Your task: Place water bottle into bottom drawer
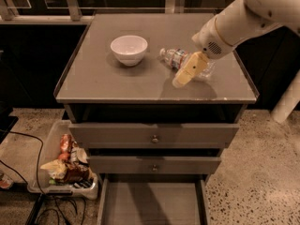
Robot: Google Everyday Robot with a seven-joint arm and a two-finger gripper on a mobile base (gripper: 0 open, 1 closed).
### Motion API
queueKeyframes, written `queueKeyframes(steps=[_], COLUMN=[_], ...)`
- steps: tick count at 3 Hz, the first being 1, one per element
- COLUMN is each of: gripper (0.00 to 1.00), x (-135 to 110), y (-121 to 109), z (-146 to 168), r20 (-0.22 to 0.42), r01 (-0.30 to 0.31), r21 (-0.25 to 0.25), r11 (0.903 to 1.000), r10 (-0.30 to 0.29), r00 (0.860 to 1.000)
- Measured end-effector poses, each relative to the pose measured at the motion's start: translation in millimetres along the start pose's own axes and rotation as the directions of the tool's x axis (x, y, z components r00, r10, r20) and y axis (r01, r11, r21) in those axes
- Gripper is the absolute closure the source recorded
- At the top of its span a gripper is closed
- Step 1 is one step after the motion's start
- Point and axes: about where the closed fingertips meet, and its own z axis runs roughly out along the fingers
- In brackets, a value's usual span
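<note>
The water bottle [174, 58] lies on its side on the cabinet top [117, 81], right of the white bowl, with its white cap pointing left. My gripper [183, 76] hangs from the white arm that comes in from the upper right. It sits over the bottle's middle and hides that part. The bottom drawer [150, 205] is pulled open at the bottom of the view, and its flat grey floor is bare.
A white bowl [129, 49] stands on the top, left of the bottle. Two closed grey drawers with round knobs [154, 138] sit above the open one. A plastic bin of snack bags [65, 168] and cables lie on the floor at left.
</note>
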Motion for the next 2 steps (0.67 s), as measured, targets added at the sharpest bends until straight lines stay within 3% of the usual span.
queueKeyframes(steps=[2], gripper=[0.00], x=[3.0], y=[-36.2], z=[40.7], r20=[-0.007], r01=[-0.060], r21=[0.057], r11=[0.9965], r10=[0.061], r00=[0.998])
